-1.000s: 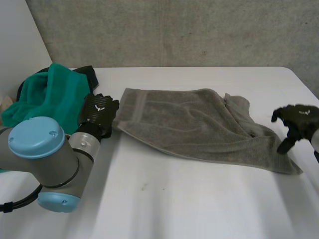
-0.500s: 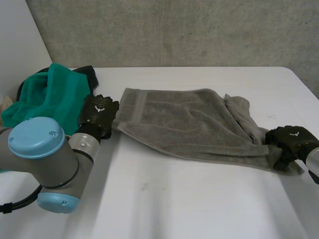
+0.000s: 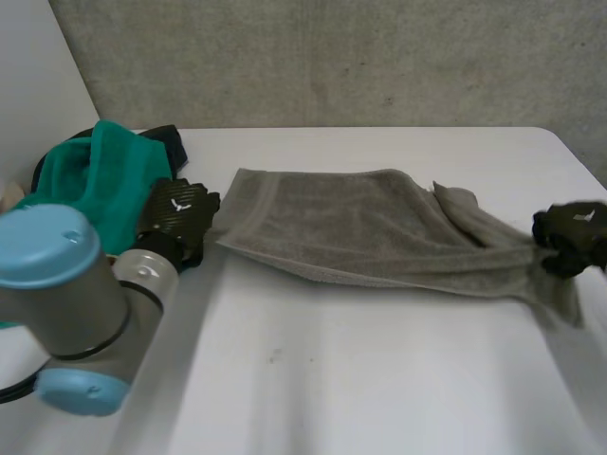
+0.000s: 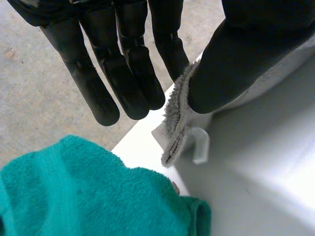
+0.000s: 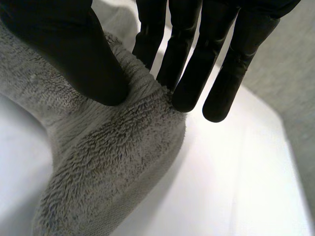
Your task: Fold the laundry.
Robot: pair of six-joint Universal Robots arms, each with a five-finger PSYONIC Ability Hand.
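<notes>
The grey towel [image 3: 370, 227] stretches lengthwise across the middle of the white table [image 3: 360, 379], pulled out long b/w the two hands, w/ few wrinkles in its body. Can't tell if its middle rests on the table or hangs just clear.

The left hand [image 3: 178, 216] has the towel's left end, at the corner nearest the teal cloth [image 3: 95, 180]. In the left wrist view its fingers [image 4: 123, 69] are nearly straight & the thumb [image 4: 241, 59] closes toward them, w/ the towel's hemmed edge nipped b/w the thumb & the nearest finger. The pinched bit stands on edge, & a short tip pokes out past the fingertips.

The right hand [image 3: 572, 235] has the opposite end, near the table's right edge. There the fabric is gathered into a narrow bunch, & a loose flap droops past the hand toward the table's near side. In the right wrist view the thumb [image 5: 69, 54] presses into the thick pile from one side, w/ straight fingers [image 5: 197, 69] on the other, so the bunch is pinched b/w them. The rest trails away under the palm.

The teal cloth sits in a heap at the table's far left corner, just beside the left hand, apart from the grey towel. The left arm [image 3: 66, 303], grey w/ light-blue caps, fills the near left.
</notes>
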